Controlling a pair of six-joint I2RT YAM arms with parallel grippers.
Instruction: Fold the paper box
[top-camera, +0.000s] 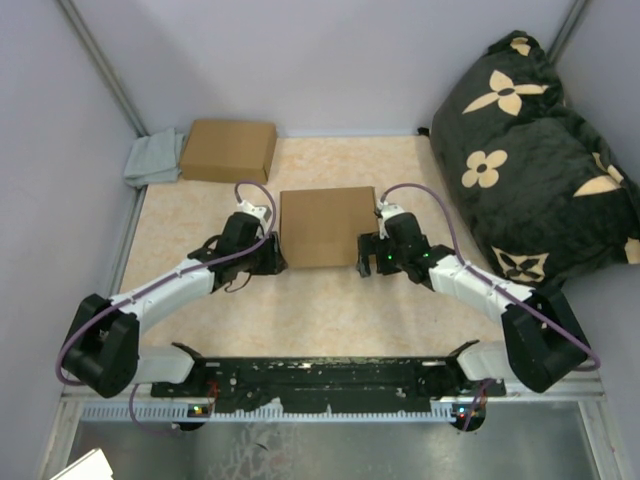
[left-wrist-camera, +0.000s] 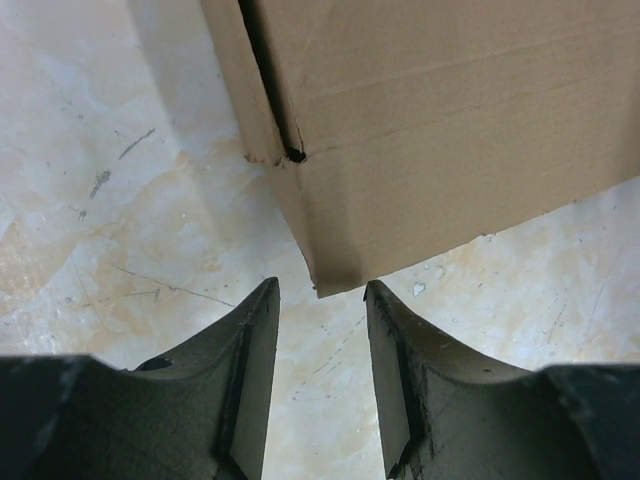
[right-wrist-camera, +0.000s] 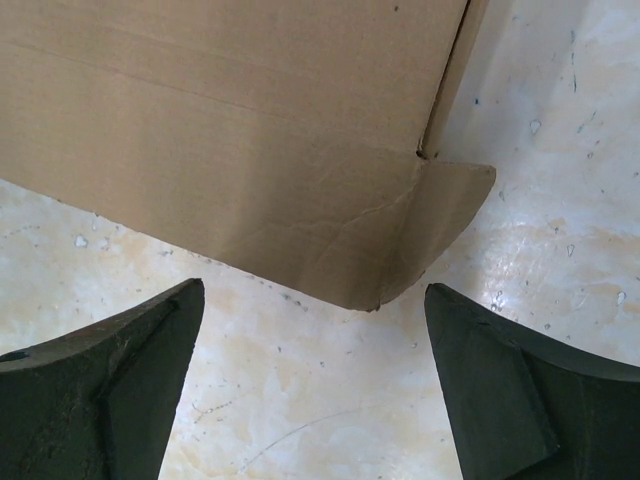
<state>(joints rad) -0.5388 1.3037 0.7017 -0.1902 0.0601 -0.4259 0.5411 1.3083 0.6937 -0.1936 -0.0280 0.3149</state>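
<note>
The left gripper (top-camera: 268, 256) is parted only narrowly, with nothing between its fingers (left-wrist-camera: 250, 340). It sits just short of the near left corner of the box (top-camera: 328, 228), where a slit (left-wrist-camera: 268, 90) runs along the side. The right gripper (top-camera: 366, 256) gapes wide and empty, facing the near right corner, where a creased rounded tab (right-wrist-camera: 445, 205) sticks out sideways. The box lies flat at mid-table (top-camera: 330, 305) between the two grippers. Well behind it at the far edge sits a plain carton (top-camera: 228, 150), with a grey cloth (top-camera: 152, 158) just to its left. A black flowered cushion (top-camera: 530, 150) fills the far right.
</note>
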